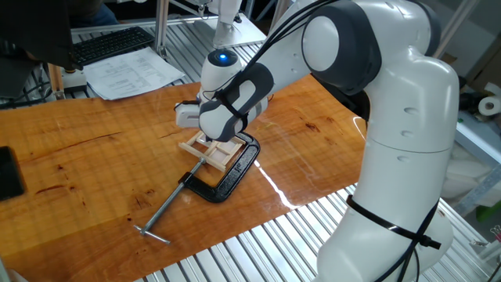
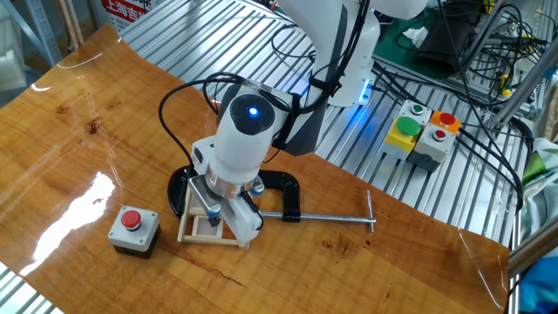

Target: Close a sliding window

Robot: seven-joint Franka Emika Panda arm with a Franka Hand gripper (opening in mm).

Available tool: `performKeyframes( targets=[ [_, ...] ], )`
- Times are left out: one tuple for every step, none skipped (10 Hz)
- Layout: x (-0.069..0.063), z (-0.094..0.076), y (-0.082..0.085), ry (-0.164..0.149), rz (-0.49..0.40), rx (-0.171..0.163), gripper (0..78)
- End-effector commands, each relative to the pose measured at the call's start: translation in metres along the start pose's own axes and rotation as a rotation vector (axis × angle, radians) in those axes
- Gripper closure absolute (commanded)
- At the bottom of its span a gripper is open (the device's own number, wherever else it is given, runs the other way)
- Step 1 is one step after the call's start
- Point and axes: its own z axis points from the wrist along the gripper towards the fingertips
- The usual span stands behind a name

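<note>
Gripper (image 2: 218, 214) down on the sliding window (image 2: 202, 228), which lies flat on the worktop (image 2: 61, 157), pinned by the black C-clamp (image 2: 283, 199).
The window looks light, stiff and thin-barred, likely fragile; with the frame clamped, only the panel should move, so push its edge. Whether the fingers are spread or closed cannot be told.

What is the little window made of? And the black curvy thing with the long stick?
The sliding window looks like pale, unpainted wood: light tan bars with a matte surface. The C-clamp seems to be metal: its curved body looks black and slightly glossy, and its long screw rod is a thin, silvery-grey bar.
</note>
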Motion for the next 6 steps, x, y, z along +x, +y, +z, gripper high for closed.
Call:
performKeyframes(
  targets=[
    [-0.0009, 0.0008, 0.001, -0.024, 0.008, -0.004, 77.6],
    [-0.0006, 0.0012, 0.0011, -0.026, 0.009, -0.004, 77.6],
    [-0.0002, 0.0012, 0.0013, -0.029, 0.011, -0.001, 77.6],
    [0.0003, 0.0009, 0.0014, -0.029, 0.011, 0.0, 77.6],
    [0.0017, 0.0008, 0.0017, -0.031, 0.014, 0.001, 77.6],
    [0.0032, 0.001, 0.0027, -0.034, 0.02, 0.002, 77.6]
  ],
)
